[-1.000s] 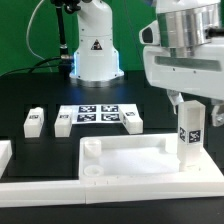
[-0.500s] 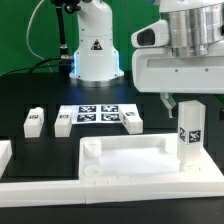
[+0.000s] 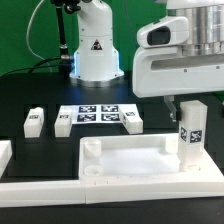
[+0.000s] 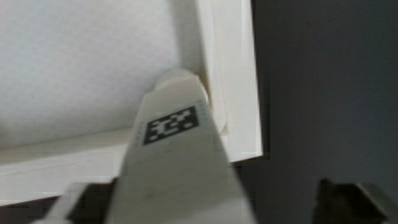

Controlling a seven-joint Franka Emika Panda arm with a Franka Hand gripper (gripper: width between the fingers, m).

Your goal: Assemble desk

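The white tray-like tabletop (image 3: 125, 150) lies at the front of the black table. One tagged white leg (image 3: 190, 132) stands upright in its corner at the exterior view's right. My gripper (image 3: 186, 108) hangs straight over that leg, one dark finger (image 3: 172, 104) showing beside the leg's top. In the wrist view the leg (image 4: 175, 150) runs up between my gripper's (image 4: 217, 208) dark fingers (image 4: 356, 204), with a gap only on the right side, so the jaws are open and hold nothing. The tabletop rim (image 4: 228, 70) passes under the leg.
Three loose white legs (image 3: 33, 121) (image 3: 63, 123) (image 3: 132, 121) lie behind the tabletop, around the marker board (image 3: 95, 113). The robot base (image 3: 95, 45) stands at the back. A white border rail (image 3: 100, 188) runs along the front and another (image 3: 3, 152) at the left edge.
The gripper's body has turned in place over the leg. The leg stands where it stood, and the loose legs have not moved.
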